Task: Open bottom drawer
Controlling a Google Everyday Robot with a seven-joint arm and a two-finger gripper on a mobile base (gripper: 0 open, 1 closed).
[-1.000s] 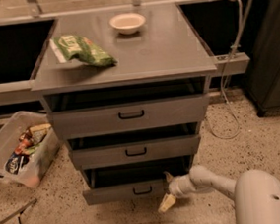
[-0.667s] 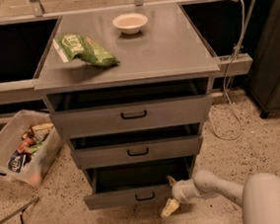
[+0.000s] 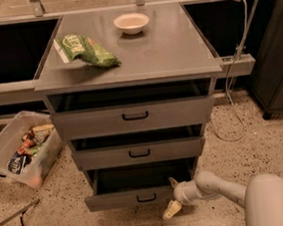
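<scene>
Jaws of the white two-finger gripper (image 3: pixel 172 197) stand apart, one pale tip above and one below the right end of the bottom drawer's front. They hold nothing that I can see, and contact there is unclear.

Narrow grey metal bottom drawer (image 3: pixel 115 200) sits lowest in the cabinet, front partly out, dark cavity showing behind it. Its small black bar handle (image 3: pixel 146 198) is just left of the gripper, ungrasped.

Judgement: the gripper works the front's edge rather than the handle, probably because the arm (image 3: pixel 224 189) reaches in low from the right.

Grey counter (image 3: pixel 175 51) carries a white bowl (image 3: pixel 131 22) and a green snack bag (image 3: pixel 86 50), both well clear of the work.
</scene>
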